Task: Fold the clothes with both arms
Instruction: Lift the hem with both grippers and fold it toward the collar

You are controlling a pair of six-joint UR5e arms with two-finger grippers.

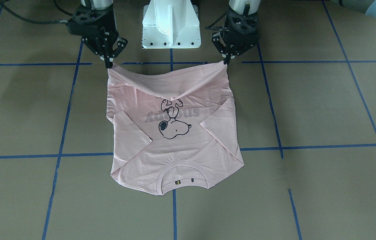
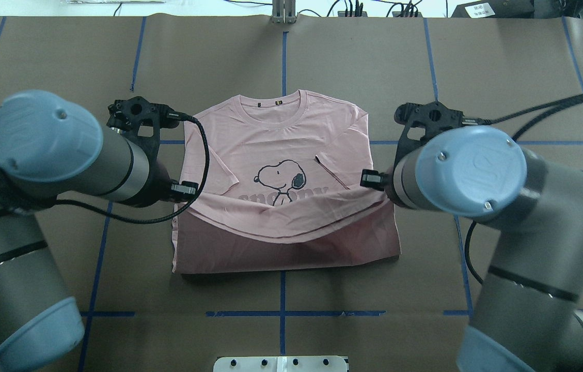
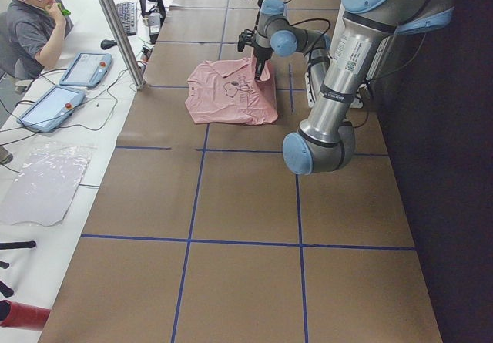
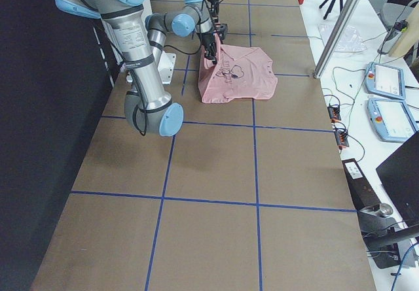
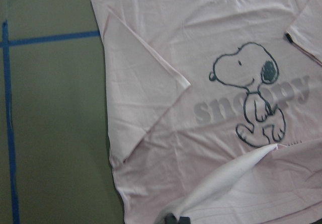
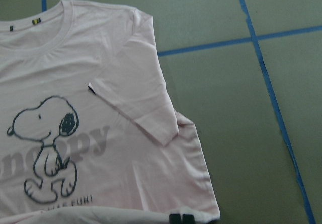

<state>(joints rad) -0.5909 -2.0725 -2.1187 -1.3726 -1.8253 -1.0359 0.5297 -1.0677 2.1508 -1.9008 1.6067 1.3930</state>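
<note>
The pale pink T-shirt [image 1: 174,150] lies print up on the brown table, collar away from the robot, with both sleeves folded in over the front. My left gripper [image 1: 226,61] is shut on one hem corner. My right gripper [image 1: 109,64] is shut on the other. Both hold the hem raised above the table, so it sags between them over the shirt's lower part. In the overhead view the shirt [image 2: 281,129] shows the Snoopy print, and my fingertips show at its sides. The pinched hem also shows in the left wrist view [image 5: 226,178] and the right wrist view [image 6: 100,216].
The white pedestal base [image 1: 171,25] stands just behind the raised hem. Blue tape lines [image 1: 61,143] grid the brown table. An operator [image 3: 35,19] sits past the far edge by control tablets [image 3: 85,69] and a metal post [image 3: 115,27].
</note>
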